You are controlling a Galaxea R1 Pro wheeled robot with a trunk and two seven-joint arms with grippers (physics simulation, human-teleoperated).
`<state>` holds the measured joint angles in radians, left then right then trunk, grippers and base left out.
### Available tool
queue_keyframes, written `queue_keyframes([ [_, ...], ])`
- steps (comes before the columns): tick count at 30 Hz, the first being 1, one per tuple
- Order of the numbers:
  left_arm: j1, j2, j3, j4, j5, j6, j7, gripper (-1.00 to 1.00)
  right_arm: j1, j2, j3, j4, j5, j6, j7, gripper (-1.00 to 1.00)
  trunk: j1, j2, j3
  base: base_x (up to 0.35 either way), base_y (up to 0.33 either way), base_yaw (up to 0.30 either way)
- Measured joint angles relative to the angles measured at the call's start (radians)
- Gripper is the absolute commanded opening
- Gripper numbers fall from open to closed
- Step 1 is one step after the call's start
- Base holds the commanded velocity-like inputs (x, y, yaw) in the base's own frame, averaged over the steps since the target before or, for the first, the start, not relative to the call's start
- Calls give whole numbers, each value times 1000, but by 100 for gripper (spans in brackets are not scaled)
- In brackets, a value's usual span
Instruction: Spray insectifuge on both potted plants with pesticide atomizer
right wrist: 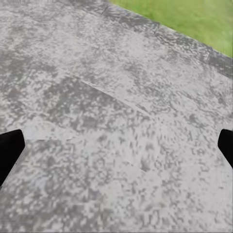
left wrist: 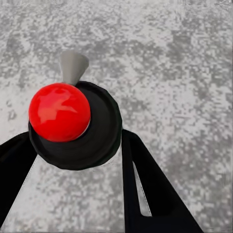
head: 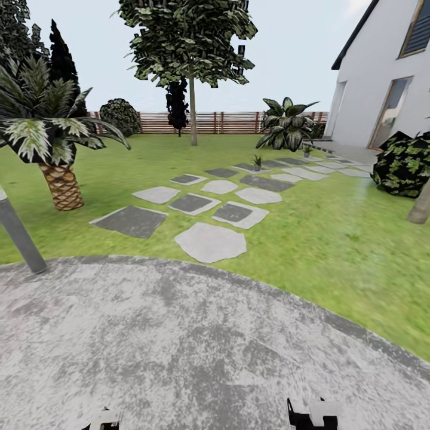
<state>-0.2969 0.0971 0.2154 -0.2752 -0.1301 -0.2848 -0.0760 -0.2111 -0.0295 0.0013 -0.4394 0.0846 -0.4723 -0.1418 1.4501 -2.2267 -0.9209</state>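
In the left wrist view my left gripper (left wrist: 77,150) is shut on the pesticide atomizer (left wrist: 60,112), a black round body with a glossy red cap and a grey nozzle, held over grey paving. My right gripper (right wrist: 116,148) is open, its black fingertips (right wrist: 9,153) far apart with nothing between them. Both potted plants stand far ahead along the stepping stones in the head view: one small green rosette (head: 257,161) beside a dark stone, the other (head: 307,149) further back right, below the big striped shrub (head: 288,124).
I stand on a round grey paved patch (head: 179,346) at the edge of the lawn (head: 334,239). Stepping stones (head: 210,242) lead ahead to the right. A palm (head: 57,155) and a grey pole (head: 21,236) are left; a dark bush (head: 406,164) and the house (head: 382,89) are right.
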Motion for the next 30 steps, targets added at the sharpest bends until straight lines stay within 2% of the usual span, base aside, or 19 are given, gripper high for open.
queue_keyframes([
  [30, 0, 0, 0, 0, 0, 0, 0, -100, 0, 0, 0, 0, 0, 0, 0, 100, 0, 0, 0, 340, 0, 0],
])
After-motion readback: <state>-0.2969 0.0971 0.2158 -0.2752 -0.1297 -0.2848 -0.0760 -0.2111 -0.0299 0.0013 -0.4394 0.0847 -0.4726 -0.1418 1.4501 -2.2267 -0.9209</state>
